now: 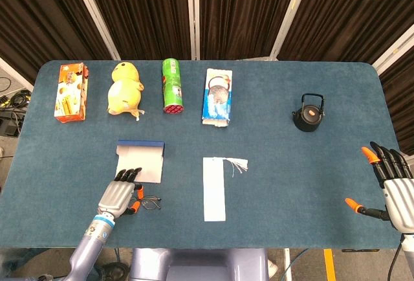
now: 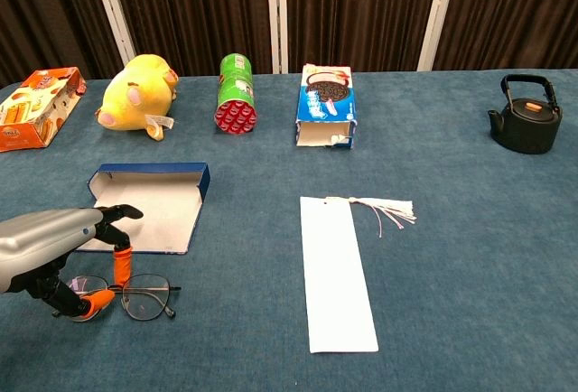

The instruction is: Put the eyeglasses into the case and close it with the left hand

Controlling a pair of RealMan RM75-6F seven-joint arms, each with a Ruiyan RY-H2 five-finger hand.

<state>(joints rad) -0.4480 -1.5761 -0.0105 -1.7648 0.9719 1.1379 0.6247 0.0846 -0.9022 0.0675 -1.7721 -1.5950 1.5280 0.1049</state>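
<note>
Left hand (image 2: 54,252) curls palm-down over eyeglasses (image 2: 135,294), fingertips touching the frame.

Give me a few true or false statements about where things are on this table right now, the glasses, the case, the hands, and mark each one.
1. The eyeglasses lie inside the case. False: they lie on the table in front of the case, outside it.
2. The case is open. True.
3. The left hand is at the eyeglasses, with fingertips down by the frame's left end. True.
4. The right hand holds the black kettle. False: it holds nothing, fingers spread, near the table's right edge, apart from the kettle.
5. The white bookmark has a tassel at its far end. True.
6. The green can stands upright. False: it lies on its side.
</note>
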